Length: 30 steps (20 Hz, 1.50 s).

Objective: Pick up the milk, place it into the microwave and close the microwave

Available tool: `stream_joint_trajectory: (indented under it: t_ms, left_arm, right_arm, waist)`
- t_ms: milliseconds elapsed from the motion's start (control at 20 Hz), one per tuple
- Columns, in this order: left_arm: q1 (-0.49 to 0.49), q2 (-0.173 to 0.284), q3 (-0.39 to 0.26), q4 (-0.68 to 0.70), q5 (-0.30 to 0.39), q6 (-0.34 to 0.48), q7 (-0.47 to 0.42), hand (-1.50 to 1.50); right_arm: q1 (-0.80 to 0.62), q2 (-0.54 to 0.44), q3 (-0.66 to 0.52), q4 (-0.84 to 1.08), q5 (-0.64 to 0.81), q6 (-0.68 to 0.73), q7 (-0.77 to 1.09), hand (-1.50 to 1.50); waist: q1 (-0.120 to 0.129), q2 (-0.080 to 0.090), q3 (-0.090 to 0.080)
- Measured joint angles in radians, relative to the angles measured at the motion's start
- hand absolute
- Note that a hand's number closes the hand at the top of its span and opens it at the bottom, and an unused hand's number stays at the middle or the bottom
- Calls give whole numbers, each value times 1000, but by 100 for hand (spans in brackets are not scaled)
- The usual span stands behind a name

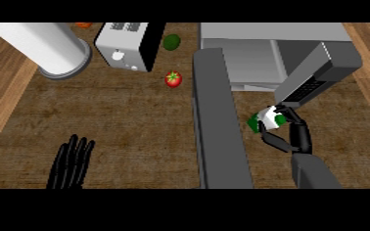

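Tomato (173, 79) left of microwave (267, 58)

Partly hidden by the curled fingers of the right hand (289, 132): the milk (269, 120), most of its white and green carton showing. Cut off by the upper edge: the white cylinder (45, 46), the toaster (128, 44) and an orange thing (83, 25), too little of it visible to name. Partly covered by the open microwave door (220, 122): the microwave (271, 44) interior and a strip of counter (108, 112). Cut off at the lower edge: the left hand (70, 164), wrist unseen.
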Motion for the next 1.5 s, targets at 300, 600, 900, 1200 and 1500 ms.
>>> stream_joint_trajectory:
  t_ms: [300,600,900,1200,1500]
  left_arm:
    - [17,5,19,8,9,-21,-10,-150]
    - [54,18,55,1,37,-57,-20,-150]
    - [34,13,86,32,42,-74,-12,-150]
    - [48,-1,95,53,37,-104,-40,-150]
    - [-2,-3,142,92,60,-131,-22,-150]
  right_arm:
    - [-5,64,26,-55,-10,26,4,150]
    - [29,108,70,-186,-18,29,48,150]
    - [50,147,142,-340,-26,-70,145,150]
    - [-1,144,173,-402,-17,-163,277,150]
    - [-110,118,184,-350,21,-233,397,150]
  waist:
    - [-7,1,1]
    - [-14,2,4]
    - [-17,3,7]
    - [-12,5,8]
    - [-8,7,8]
